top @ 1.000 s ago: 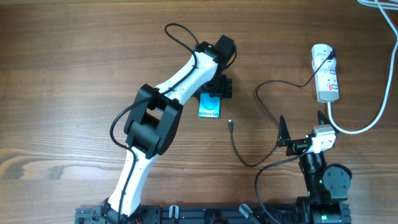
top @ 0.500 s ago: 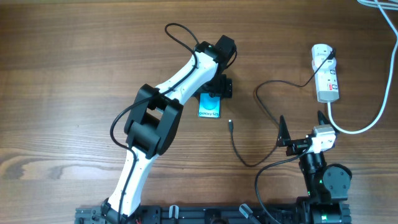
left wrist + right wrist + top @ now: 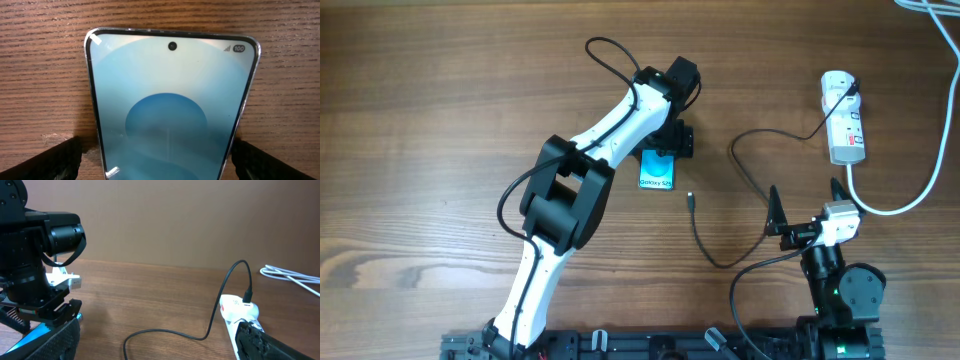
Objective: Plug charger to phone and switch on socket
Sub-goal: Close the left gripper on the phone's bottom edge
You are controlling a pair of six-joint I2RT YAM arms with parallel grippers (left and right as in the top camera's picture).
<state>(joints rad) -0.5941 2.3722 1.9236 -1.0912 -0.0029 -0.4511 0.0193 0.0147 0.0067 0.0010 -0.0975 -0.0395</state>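
The phone (image 3: pixel 658 172) lies flat on the table, cyan screen up, and fills the left wrist view (image 3: pixel 170 90). My left gripper (image 3: pixel 669 149) is open and straddles the phone's middle, one finger on each side (image 3: pixel 157 162). The charger, a thin black cable (image 3: pixel 740 150), loops from the socket (image 3: pixel 843 120) to its metallic plug tip (image 3: pixel 691 199), which lies loose just right of the phone. My right gripper (image 3: pixel 806 207) is open and empty near the front right. In its wrist view (image 3: pixel 155 347) the cable (image 3: pixel 200 336) and the socket (image 3: pixel 234 310) lie ahead.
The socket's thick white cord (image 3: pixel 905 208) curves off the right edge and shows in the right wrist view (image 3: pixel 290 274). The left arm (image 3: pixel 610 125) reaches diagonally over the table's middle. Its wrist (image 3: pixel 40 265) stands at the left of the right wrist view.
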